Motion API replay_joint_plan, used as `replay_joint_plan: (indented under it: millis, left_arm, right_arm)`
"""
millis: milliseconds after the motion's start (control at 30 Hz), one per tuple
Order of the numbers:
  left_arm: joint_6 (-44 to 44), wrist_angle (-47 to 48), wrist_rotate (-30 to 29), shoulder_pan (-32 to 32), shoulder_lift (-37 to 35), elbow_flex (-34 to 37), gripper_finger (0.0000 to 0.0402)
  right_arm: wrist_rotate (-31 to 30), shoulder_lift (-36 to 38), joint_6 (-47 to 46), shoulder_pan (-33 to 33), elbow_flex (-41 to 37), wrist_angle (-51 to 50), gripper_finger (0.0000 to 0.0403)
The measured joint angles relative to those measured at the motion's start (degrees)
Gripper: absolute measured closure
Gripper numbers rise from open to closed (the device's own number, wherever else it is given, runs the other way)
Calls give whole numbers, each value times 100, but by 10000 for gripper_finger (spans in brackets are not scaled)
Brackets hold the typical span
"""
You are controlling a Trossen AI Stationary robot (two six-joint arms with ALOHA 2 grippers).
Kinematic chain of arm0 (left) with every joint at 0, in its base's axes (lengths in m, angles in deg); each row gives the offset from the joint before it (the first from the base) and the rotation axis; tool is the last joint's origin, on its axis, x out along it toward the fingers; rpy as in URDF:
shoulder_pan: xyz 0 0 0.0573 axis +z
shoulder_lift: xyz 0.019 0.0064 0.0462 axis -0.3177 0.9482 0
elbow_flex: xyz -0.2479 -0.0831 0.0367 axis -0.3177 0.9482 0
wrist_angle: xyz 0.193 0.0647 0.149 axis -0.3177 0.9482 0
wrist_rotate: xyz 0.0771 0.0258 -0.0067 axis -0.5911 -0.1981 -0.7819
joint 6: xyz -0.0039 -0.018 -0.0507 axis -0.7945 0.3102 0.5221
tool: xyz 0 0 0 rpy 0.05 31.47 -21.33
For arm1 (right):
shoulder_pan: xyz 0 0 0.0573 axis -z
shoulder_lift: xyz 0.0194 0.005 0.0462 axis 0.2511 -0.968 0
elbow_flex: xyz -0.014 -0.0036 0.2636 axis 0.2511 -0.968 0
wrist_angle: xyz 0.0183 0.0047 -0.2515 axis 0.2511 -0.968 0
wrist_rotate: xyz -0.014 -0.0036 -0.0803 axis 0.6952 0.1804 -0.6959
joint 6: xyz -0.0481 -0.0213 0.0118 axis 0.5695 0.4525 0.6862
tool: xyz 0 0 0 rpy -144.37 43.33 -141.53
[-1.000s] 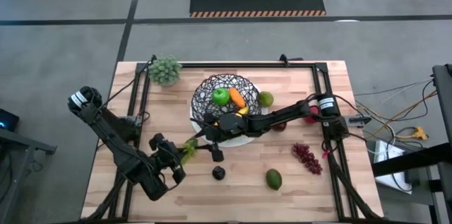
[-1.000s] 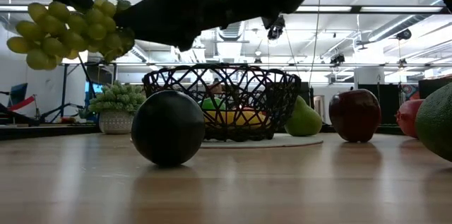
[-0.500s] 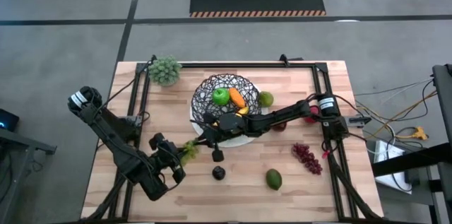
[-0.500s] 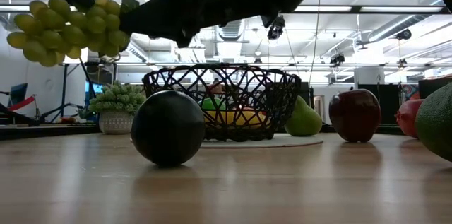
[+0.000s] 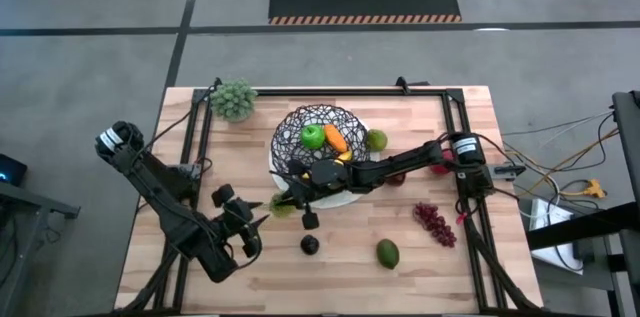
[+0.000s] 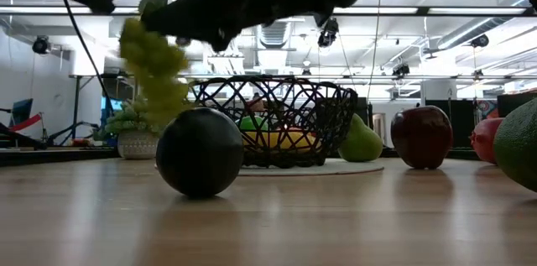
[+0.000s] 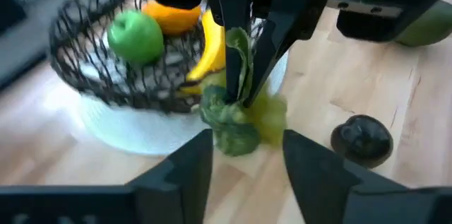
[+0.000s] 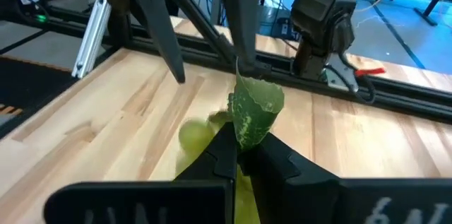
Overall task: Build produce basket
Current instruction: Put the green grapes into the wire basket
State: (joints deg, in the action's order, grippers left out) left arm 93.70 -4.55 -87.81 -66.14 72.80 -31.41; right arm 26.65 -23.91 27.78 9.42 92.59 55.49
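The right arm reaches across the table past the basket (image 5: pixel 322 135), its gripper (image 5: pixel 287 204) clamped on the leaf of a bunch of green grapes (image 6: pixel 155 69) that hangs above the tabletop beside the plum (image 6: pixel 200 150). The left gripper (image 5: pixel 243 219) sits just beside it, fingers (image 7: pixel 185 169) apart and empty.

Green grapes (image 6: pixel 157 69) motion-blurred in low view; avocado (image 6: pixel 516 153) cut off at its edge.

Banana (image 7: pixel 212 51), apple, carrot in basket (image 5: pixel 300 129)
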Motion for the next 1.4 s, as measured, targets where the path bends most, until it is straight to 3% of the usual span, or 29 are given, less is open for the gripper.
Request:
replay_joint_plan:
  millis: [100, 367, 467, 600, 733, 833, 1133, 1400]
  left_arm:
    - [-648, -9, -309, -1, -147, -5, 222]
    - [-1716, -6, -1955, -2, -539, 76, 214]
    - [-1803, -8, -2469, 0, -616, 225, 214]
    - [-1669, -55, -2964, 2, -659, 500, 214]
    - [-1638, -70, -3096, 2, -724, 618, 214]
    - [-1498, -84, -3125, 2, -785, 669, 214]
    - [-1492, -96, -3118, 2, -788, 704, 214]
    - [-1492, -100, -3110, 2, -788, 713, 214]
  right_arm:
    - [-2, 258, -2, -1, 0, -324, 390]
    - [-95, 1282, 0, -25, 0, -1551, 390]
    - [-637, 1725, 127, 6, 0, -2071, 390]
    - [-1878, 2187, 482, 87, 0, -2819, 390]
    - [-2864, 2451, 525, 349, 0, -3566, 390]
    - [-3168, 2478, 398, 652, -18, -4010, 390]
    - [-3206, 2234, -91, 1569, -44, -4925, 390]
    - [-3207, 2022, -329, 1862, -52, -5653, 390]
